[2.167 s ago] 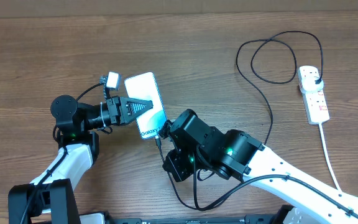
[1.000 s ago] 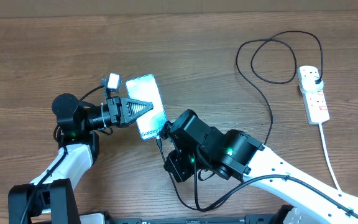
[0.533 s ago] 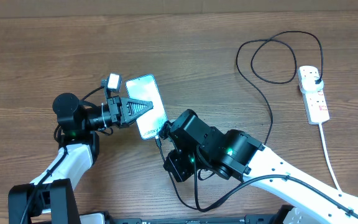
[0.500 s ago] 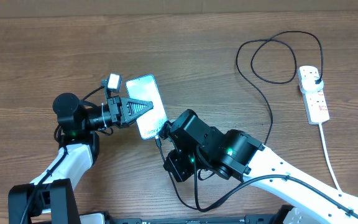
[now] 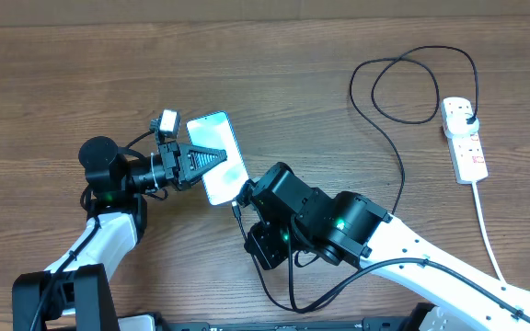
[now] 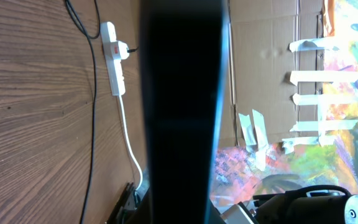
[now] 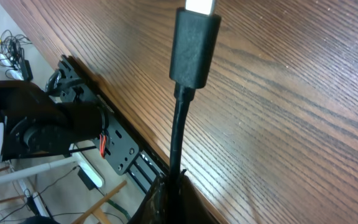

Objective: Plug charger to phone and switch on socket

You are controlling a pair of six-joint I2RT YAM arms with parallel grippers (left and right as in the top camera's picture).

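My left gripper [image 5: 219, 154] is shut on the phone [image 5: 231, 173], holding it tilted above the table with its lower short end towards the right gripper. In the left wrist view the phone [image 6: 182, 112] is a dark upright slab filling the middle. My right gripper [image 5: 244, 195] is shut on the charger cable just behind its connector tip [image 7: 194, 46], which points at the phone's lower end. The black charger cable [image 5: 400, 165] loops back to its plug [image 5: 468, 114] in the white socket [image 5: 468, 152] at the far right.
The socket's thick white cord [image 5: 488, 234] runs down to the table's front right edge. The socket [image 6: 112, 59] and the black cable [image 6: 94, 93] also show in the left wrist view. The right arm's bulky body [image 5: 320, 225] lies across the table's front middle.
The left gripper has hardly moved the phone, so its lower end with the text still sits close to the right gripper and the text no longer shows. The right arm has hardly moved.
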